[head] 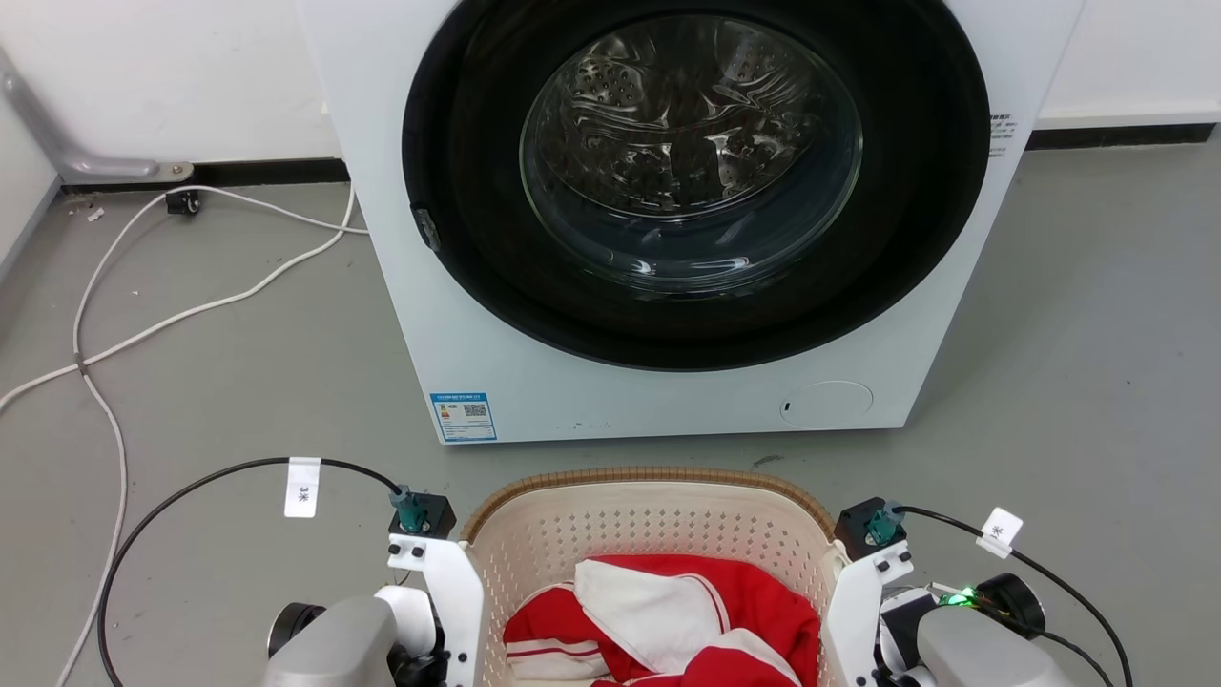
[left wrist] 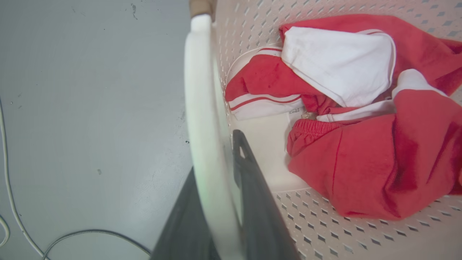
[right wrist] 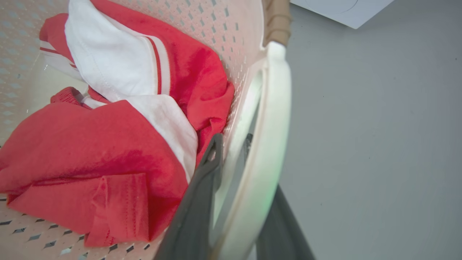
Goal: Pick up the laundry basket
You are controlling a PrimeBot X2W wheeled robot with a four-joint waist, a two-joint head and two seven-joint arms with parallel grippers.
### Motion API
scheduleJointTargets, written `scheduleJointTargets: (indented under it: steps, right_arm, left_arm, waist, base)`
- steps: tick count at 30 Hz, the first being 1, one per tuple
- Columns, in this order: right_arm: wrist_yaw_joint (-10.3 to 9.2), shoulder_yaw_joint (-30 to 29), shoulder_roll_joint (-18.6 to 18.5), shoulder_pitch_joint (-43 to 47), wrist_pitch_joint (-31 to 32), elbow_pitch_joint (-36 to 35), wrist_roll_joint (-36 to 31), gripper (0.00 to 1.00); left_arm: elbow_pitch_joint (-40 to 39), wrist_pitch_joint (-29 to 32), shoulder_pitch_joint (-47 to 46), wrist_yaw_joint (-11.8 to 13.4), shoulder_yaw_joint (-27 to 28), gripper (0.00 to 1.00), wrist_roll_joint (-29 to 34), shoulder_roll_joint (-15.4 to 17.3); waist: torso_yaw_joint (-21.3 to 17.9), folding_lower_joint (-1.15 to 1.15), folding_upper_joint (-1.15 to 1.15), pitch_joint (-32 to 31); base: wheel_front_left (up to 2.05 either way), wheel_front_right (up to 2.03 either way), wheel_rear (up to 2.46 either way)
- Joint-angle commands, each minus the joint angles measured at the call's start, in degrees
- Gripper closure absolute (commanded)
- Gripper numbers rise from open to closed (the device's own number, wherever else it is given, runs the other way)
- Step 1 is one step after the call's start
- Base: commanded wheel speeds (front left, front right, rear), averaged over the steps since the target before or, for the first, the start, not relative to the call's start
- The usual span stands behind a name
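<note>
Grey floor (head: 238, 382): laundry basket (head: 649, 520) clamped at both handles

Head view: the basket stands on the floor before the washer (head: 496, 315), between both arms. Left wrist view: the left gripper (left wrist: 216, 162) closes narrowly on the white left handle (left wrist: 202, 108), one finger inside the basket wall, one outside. Right wrist view: the right gripper (right wrist: 234, 151) clamps the right handle (right wrist: 274, 126) likewise.

The laundry basket (head: 668, 534) — near half cut off below; the sticker (head: 464, 417) print — unreadably small.
</note>
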Motion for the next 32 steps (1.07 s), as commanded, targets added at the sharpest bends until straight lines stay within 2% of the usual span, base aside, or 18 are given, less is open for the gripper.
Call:
scheduleJointTargets:
  steps: [1, 32]
  right_arm:
    - [0.16, 0.59, -0.65, -0.72, -0.32, 0.28, -0.01, 1.0]
    - [0.16, 3.97, -0.98, -0.86, -0.61, 0.54, 3.12, 1.0]
  left_arm:
    - [0.2, -0.43, -1.13, -0.09, -0.28, 1.0, -0.01, 0.95]
    - [0.78, -1.85, -1.64, -0.09, -4.0, 1.0, -3.24, 0.94]
  waist:
    - [0.0, 0.0, 0.0, 0.03]
    - [0.09, 0.0, 0.0, -0.06]
  base:
    - [0.0, 0.0, 0.0]
    - [0.0, 0.0, 0.0]
